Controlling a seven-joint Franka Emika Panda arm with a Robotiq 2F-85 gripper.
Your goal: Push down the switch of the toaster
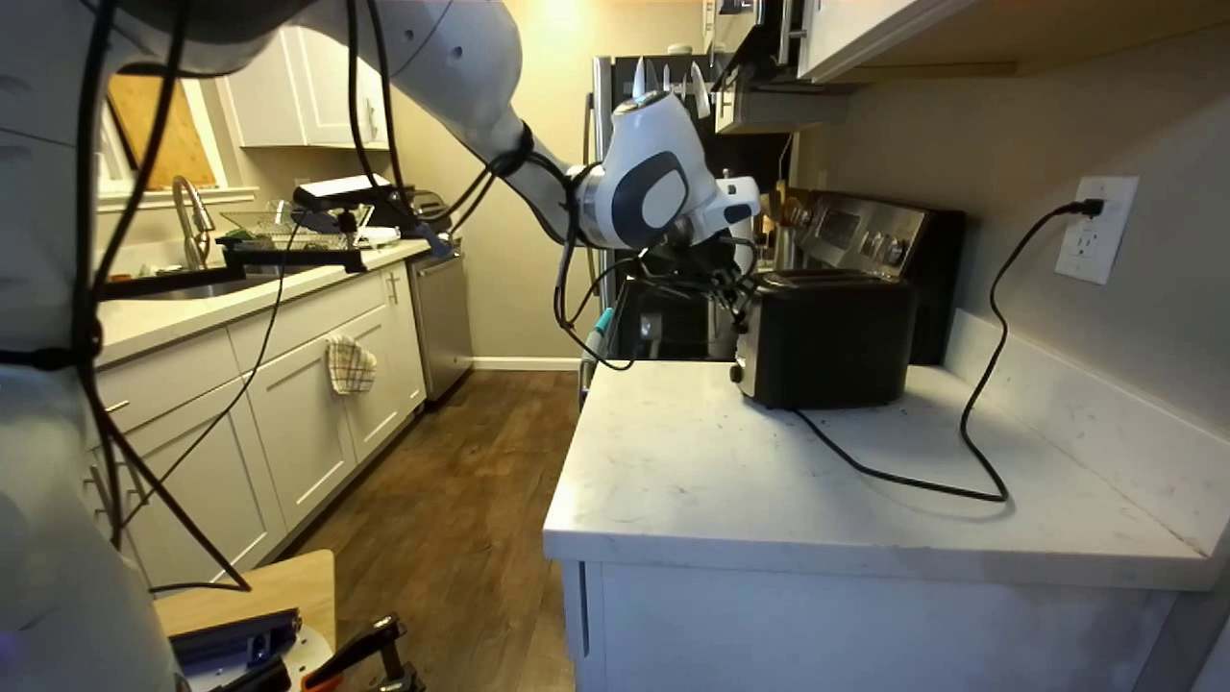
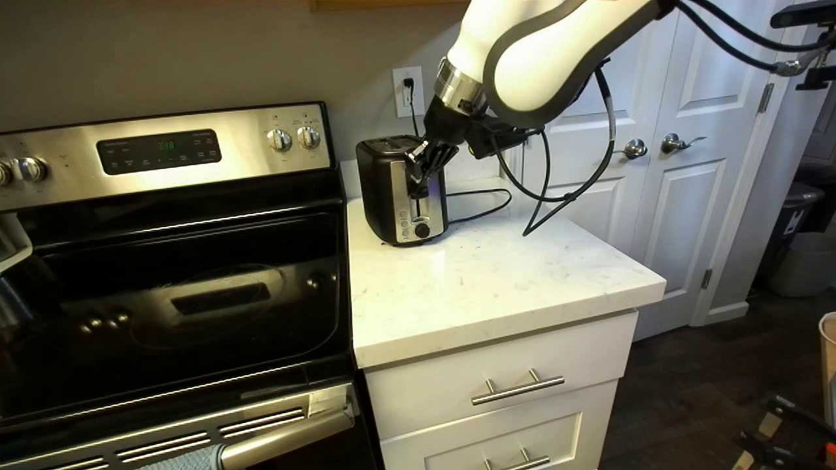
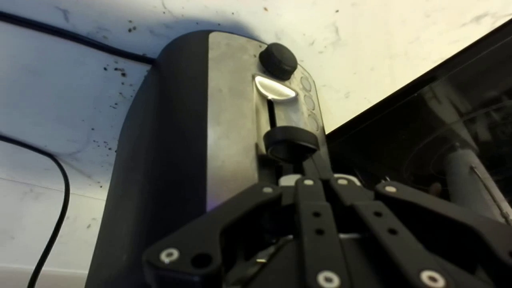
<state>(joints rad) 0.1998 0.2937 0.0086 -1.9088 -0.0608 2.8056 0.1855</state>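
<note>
A white jointed robot arm (image 2: 555, 59) slants down to a black, steel-fronted toaster (image 2: 385, 189). Its black two-fingered gripper (image 3: 320, 180), drawn narrow, points at the toaster's front, beside the black rounded lever (image 3: 291, 138) high in its slot (image 3: 271, 114) there; whether they touch is unclear.

Toaster (image 1: 828, 338) on counter (image 2: 496, 281), stove (image 2: 196, 261) alongside

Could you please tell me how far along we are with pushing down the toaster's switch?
Already done: the toaster is plugged into the wall outlet by its cord. In hand: the gripper, seemingly shut, is positioned at the switch; whether they touch is unclear. Left: the push itself, apparently, since open slot shows between the switch and the dial below.
</note>
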